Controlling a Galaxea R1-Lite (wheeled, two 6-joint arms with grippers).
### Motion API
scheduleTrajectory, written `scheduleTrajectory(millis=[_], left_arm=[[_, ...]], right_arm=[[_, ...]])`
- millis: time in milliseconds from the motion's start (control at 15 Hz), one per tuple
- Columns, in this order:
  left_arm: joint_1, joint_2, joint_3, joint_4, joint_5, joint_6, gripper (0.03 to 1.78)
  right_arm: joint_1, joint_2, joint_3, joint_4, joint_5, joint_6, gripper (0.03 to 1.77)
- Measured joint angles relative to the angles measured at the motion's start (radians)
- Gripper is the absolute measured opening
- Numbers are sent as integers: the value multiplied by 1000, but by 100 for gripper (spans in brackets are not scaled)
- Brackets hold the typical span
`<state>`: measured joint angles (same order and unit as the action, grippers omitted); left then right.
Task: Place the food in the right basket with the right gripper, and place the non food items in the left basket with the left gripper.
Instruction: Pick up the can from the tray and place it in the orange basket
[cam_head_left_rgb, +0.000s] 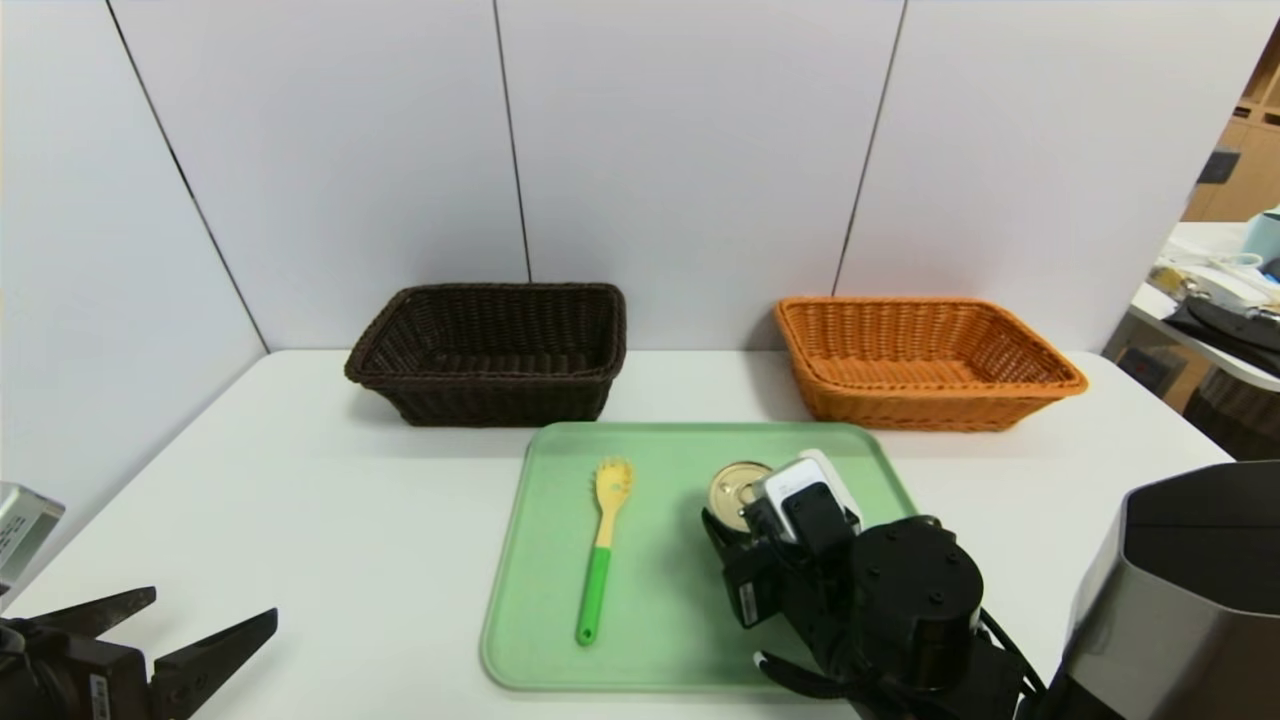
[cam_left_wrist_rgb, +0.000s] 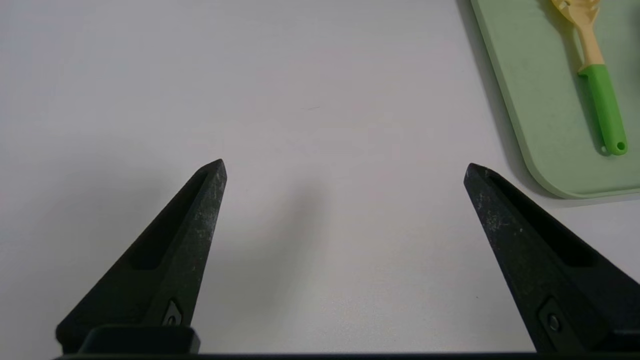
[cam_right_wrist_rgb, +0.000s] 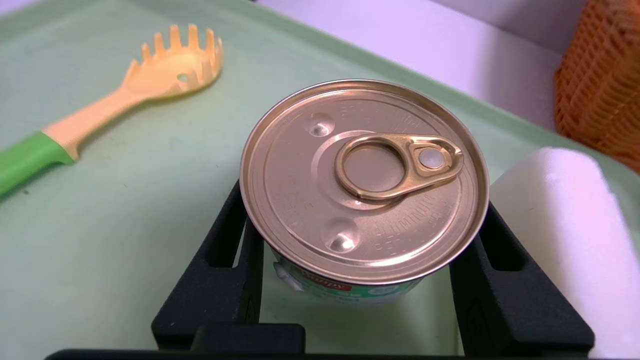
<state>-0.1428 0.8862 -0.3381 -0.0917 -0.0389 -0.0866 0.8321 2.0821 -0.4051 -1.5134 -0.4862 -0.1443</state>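
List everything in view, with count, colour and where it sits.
Basket: one, dark brown, left on the table, behind the tray
Basket: one, orange, right on the table, behind the tray
Tray: one, green, middle of the table
Pasta fork: one, yellow with a green handle, on the tray's left part
Can: one, gold lid, green label, at the tray's right part, between the right gripper's fingers
Block: one, white, on the tray, right of the can
Table: one, white, under tray and baskets
Left gripper: one, black, open and empty, left of the tray
Right gripper: one, black, over the tray, closed on the can
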Motion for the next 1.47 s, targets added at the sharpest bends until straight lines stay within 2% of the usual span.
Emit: scheduleTrajectory(millis=[600,1000,1467], left_arm=[[0,6,2,-11,-1,-1,169],[0,21,5,-37,0,-4,169],[0,23,6,-39,0,-4,169]], right_arm=[[11,-101,-50,-4,0,-81,100],[-41,-212,-124,149,2,-100,100],[-146,-260,-202,201,16,-148,100]])
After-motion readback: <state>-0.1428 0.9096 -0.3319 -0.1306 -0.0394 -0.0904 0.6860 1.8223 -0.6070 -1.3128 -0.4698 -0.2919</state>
